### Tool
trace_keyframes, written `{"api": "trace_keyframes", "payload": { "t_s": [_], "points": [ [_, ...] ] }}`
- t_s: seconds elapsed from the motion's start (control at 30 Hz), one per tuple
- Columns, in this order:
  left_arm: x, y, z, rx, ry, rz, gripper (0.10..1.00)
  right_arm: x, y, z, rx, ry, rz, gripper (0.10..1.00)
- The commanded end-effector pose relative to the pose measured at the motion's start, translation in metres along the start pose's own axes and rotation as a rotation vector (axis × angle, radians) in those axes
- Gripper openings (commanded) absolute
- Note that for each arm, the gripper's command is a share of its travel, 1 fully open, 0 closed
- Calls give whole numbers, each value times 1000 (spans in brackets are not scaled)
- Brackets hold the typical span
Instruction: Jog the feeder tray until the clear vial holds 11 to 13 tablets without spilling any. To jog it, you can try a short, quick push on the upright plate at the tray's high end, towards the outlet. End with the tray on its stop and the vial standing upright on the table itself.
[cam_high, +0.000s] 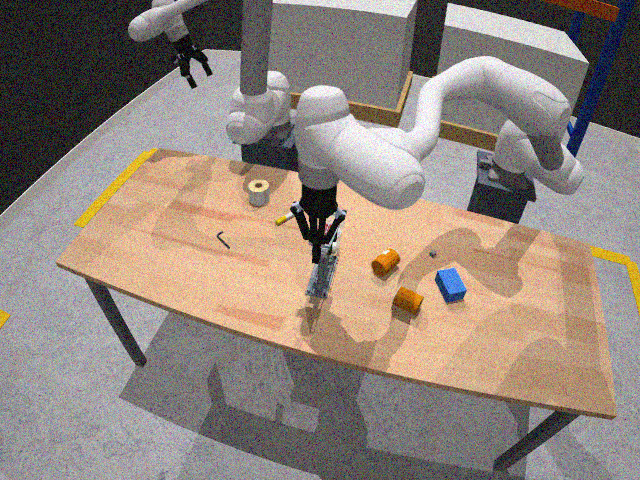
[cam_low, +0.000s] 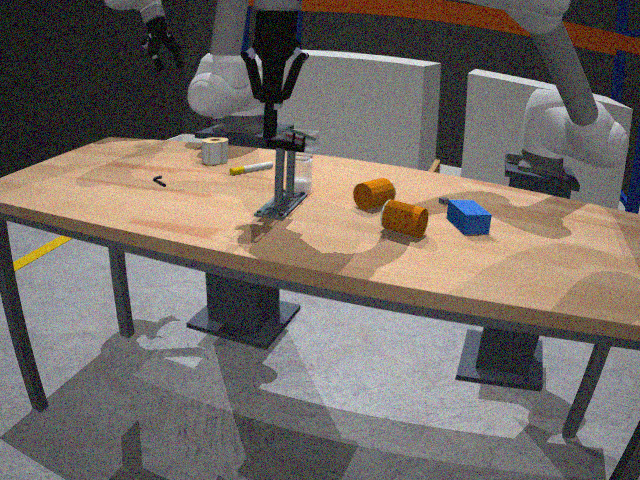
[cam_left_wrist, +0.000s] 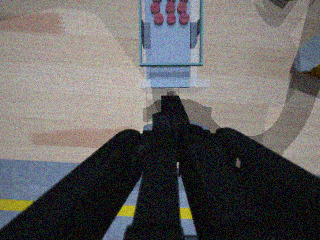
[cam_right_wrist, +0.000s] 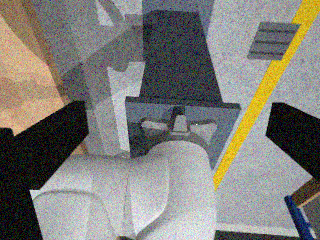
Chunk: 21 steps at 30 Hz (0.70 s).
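lying on its side right of centre in the exterior view, an orange bottle (cam_high: 408, 300) (cam_low: 404, 219) is near a blue box (cam_high: 450, 285) (cam_low: 468, 217). farther back, at centre, the feeder tray (cam_high: 327, 250) (cam_low: 291, 141) (cam_left_wrist: 170, 45) sits raised on its stand, red tablets (cam_left_wrist: 171, 19) in it. the left gripper (cam_high: 316, 258) (cam_low: 270, 135) (cam_left_wrist: 169, 109) points down at its end, clenched on nothing; i can't tell if it touches. the clear vial (cam_low: 303, 178) stands upright just behind the stand, its tablet count unreadable. upper left, the right gripper (cam_high: 201, 81) (cam_low: 168, 64) (cam_right_wrist: 176, 118) hangs released, fingers wide.
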<state>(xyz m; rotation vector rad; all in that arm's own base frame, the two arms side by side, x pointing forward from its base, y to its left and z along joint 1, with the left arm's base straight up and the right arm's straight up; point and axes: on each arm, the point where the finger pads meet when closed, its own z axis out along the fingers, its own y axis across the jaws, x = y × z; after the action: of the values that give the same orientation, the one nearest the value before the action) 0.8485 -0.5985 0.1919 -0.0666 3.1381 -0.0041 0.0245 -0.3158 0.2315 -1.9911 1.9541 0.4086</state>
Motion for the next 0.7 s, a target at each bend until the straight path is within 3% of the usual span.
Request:
{"api": "trace_keyframes", "payload": {
  "t_s": [0.0,0.67],
  "points": [
    [-8,3,-2,-4,3,2,99,-3,2,0,-4,-3,5,1000],
    [-15,2,-3,-6,5,0,99,-3,2,0,-4,-3,5,1000]
  ]
}}
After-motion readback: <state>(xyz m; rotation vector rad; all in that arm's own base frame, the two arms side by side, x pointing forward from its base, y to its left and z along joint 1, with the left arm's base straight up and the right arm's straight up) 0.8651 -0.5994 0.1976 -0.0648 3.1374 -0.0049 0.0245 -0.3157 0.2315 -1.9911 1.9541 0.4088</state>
